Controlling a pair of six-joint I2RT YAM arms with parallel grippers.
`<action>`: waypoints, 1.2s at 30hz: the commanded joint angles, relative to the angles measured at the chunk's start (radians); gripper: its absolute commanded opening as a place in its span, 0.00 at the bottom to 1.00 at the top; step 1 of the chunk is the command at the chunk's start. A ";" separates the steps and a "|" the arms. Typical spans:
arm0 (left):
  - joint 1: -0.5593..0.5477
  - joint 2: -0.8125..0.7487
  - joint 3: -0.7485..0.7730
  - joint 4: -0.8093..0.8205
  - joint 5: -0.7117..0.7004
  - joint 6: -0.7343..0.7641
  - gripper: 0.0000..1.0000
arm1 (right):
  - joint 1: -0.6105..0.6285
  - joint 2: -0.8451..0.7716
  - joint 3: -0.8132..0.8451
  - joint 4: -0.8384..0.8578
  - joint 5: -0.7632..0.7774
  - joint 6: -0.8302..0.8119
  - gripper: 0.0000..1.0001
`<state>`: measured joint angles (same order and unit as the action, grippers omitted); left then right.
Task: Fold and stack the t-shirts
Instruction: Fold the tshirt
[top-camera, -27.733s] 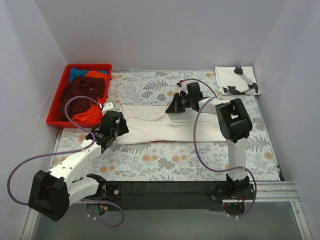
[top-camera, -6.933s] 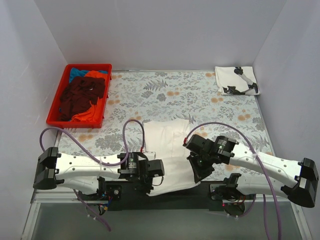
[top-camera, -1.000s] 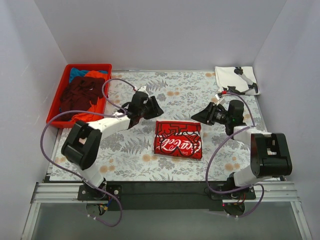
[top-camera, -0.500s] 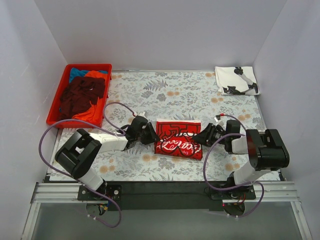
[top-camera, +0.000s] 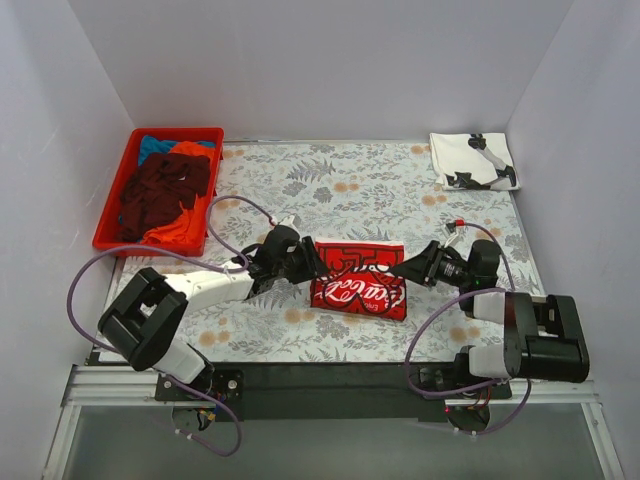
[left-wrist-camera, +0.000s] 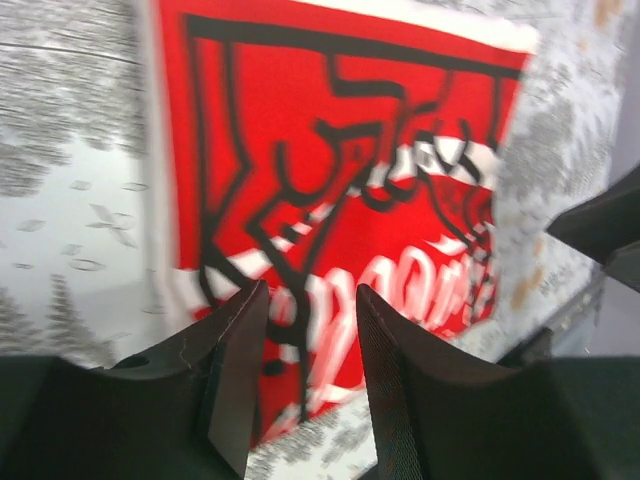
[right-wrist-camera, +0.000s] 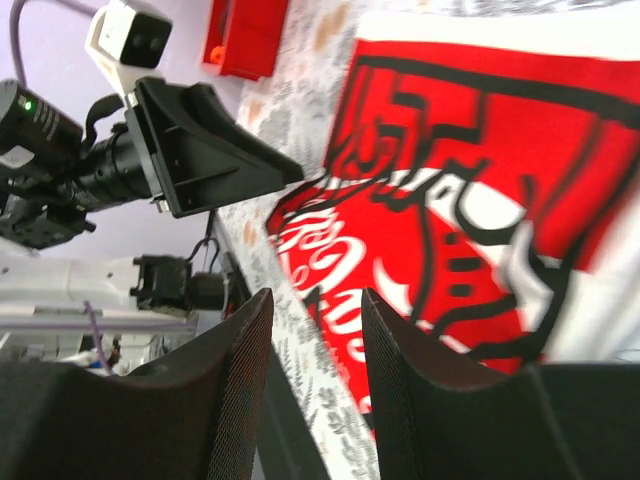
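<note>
Left tool (top-camera: 315, 264) and right tool (top-camera: 400, 270), spread, flank Coca-Cola tee (top-camera: 358, 287) — crate (top-camera: 178, 131) far left.

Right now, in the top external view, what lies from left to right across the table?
red crate, left tool, Coca-Cola t-shirt, right tool, white t-shirt with black print

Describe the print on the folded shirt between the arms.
The folded shirt shows red, black lines, white script; left wrist view clearest.

- Plain pale walls (top-camera: 320, 60) on three sides — evenly lit.
- A table (top-camera: 345, 170) under a floral cover.
- A black rail (top-camera: 330, 385) along its near edge.
</note>
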<state>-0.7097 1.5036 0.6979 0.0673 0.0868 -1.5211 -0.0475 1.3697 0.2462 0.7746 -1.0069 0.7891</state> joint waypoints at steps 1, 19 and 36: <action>-0.077 -0.077 0.069 -0.098 0.010 0.009 0.40 | 0.046 -0.125 -0.036 0.035 -0.079 0.084 0.48; -0.082 0.156 -0.141 0.011 0.021 -0.198 0.22 | 0.072 0.241 -0.196 0.038 -0.007 -0.105 0.41; -0.089 -0.218 -0.155 -0.136 -0.125 -0.188 0.33 | 0.395 -0.199 0.029 -0.052 0.187 0.131 0.48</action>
<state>-0.7979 1.2865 0.5488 -0.0338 -0.0006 -1.7130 0.2729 1.1656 0.1886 0.7200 -0.9146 0.8806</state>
